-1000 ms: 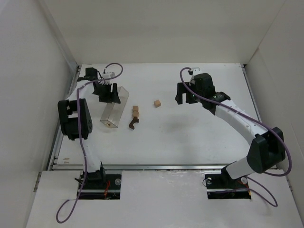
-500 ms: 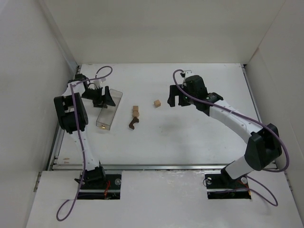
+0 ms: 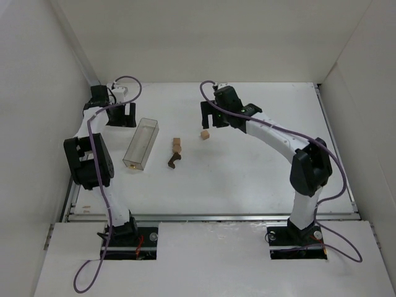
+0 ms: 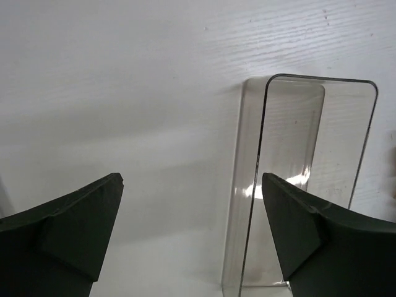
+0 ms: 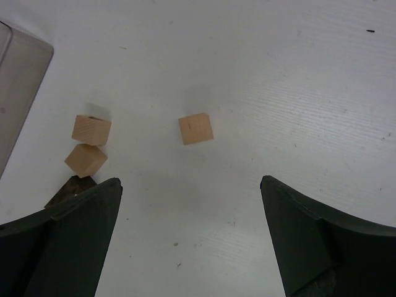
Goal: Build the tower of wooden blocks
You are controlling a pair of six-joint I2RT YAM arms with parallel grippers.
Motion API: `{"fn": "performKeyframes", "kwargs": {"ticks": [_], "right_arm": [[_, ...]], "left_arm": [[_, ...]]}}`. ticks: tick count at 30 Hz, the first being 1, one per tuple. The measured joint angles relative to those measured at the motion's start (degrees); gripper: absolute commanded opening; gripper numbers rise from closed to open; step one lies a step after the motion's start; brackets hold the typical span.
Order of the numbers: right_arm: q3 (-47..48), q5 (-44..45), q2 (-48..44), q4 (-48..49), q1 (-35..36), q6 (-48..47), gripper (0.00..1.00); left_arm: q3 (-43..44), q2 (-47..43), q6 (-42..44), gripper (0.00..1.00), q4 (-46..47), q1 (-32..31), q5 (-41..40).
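Jaws spread, the right gripper hung just short of the lone cube, which lay centred ahead of them; the left gripper, likewise spread, sat well apart from it.

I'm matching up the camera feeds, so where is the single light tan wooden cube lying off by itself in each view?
Top external: single light tan wooden cube, just above centre.
Left wrist: not in it.
Right wrist: the cube lies just above centre.
Shared landmark: long clear plastic box, in all three views, left of the cube where both show.
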Motion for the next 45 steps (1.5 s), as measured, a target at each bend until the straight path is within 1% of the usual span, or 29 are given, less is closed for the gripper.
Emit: {"fn": "performKeyframes", "kwargs": {"ticks": [1, 5, 6, 9, 10, 12, 15, 17, 18, 19, 21, 23, 26, 27, 32, 35, 36, 42, 43, 44, 45], "right_arm": [[1.75, 0.24, 1.75, -1.14, 0.26, -0.42, 0.99], [7.32, 0.61, 8.13, -4.59, 0.76, -1.66, 0.99], [7.89, 0.57, 9.16, -5.01, 0.87, -1.66, 0.99], [7.87, -0.02, 10.19, -5.42, 1.01, -1.31, 0.98], [7.69, -0.39, 10.16, -5.18, 1.01, -1.14, 0.98], [7.37, -1.2, 9.97, -4.46, 0.98, -0.83, 0.98], [5.62, -2.34, 9.31, -2.91, 0.76, -0.37, 0.97], [3.26, -2.93, 8.17, -2.1, 0.55, -0.15, 0.95], [1.73, -3.15, 7.34, -1.64, 0.28, 0.09, 0.95], [0.35, -3.23, 6.6, -1.6, 0.07, 0.35, 0.95], [-2.08, -3.28, 5.42, -1.25, -0.74, 1.14, 0.95], [-4.07, -3.5, 4.52, -0.98, -1.97, 2.12, 0.94], [-6.34, -3.91, 3.76, -0.37, -4.61, 4.0, 0.93], [-6.93, -4.13, 3.52, -0.35, -5.42, 4.61, 0.93], [-10.78, -4.39, 1.16, 0.48, -8.76, 7.13, 0.93], [-11.96, -4.5, 0.11, 0.98, -9.14, 8.07, 0.93], [-12.17, -4.57, -0.11, 1.18, -9.14, 8.28, 0.93], [-12.55, -5.11, -0.35, 1.44, -9.11, 8.96, 0.93], [-12.57, -5.14, -0.35, 1.44, -9.11, 9.05, 0.93], [-12.59, -5.18, -0.35, 1.44, -9.11, 9.09, 0.93], [-12.61, -5.2, -0.35, 1.44, -9.11, 9.09, 0.93]], "left_arm": [[-0.79, -1.62, -0.17, 0.9, 0.61, -0.44, -1.49], [-0.52, -6.99, -0.15, 0.76, 0.66, -4.11, -5.6], [0.2, -7.85, 0.0, 0.69, 0.46, -5.53, -6.32], [2.6, -8.94, 1.03, 0.54, -0.81, -10.34, -7.3], [3.21, -9.09, 1.36, 0.47, -1.51, -12.04, -7.39], [3.67, -9.27, 2.08, 0.42, -3.08, -15.61, -7.34], [2.86, -9.62, 2.86, 0.41, -6.23, -21.79, -7.65], [-0.17, -10.78, 3.13, 0.44, -7.58, -26.45, -8.85], [-2.05, -11.34, 3.15, 0.46, -8.44, -28.68, -9.4], [-4.31, -11.98, 3.13, 0.55, -8.96, -31.15, -10.08], [-8.48, -12.68, 2.64, 0.65, -10.43, -35.45, -10.75], [-11.39, -12.61, 1.86, 0.67, -11.41, -38.47, -11.06], [-13.11, -11.65, 0.42, 0.67, -12.55, -39.78, -11.26], [-13.11, -11.1, -0.15, 0.65, -12.39, -39.6, -11.43], [-13.18, -8.68, -2.12, 0.61, -11.54, -38.86, -11.76], [-14.47, -8.22, -2.99, 0.59, -10.45, -38.88, -12.7], [-15.13, -8.09, -3.28, 0.57, -10.16, -38.91, -13.27], [-18.29, -6.23, -5.35, 0.5, -9.29, -38.69, -16.5], [-18.75, -6.12, -5.55, 0.48, -8.94, -38.6, -16.74], [-19.21, -6.08, -5.77, 0.38, -8.72, -38.53, -17.11], [-19.58, -6.08, -6.12, 0.31, -8.57, -38.53, -17.44]]}}
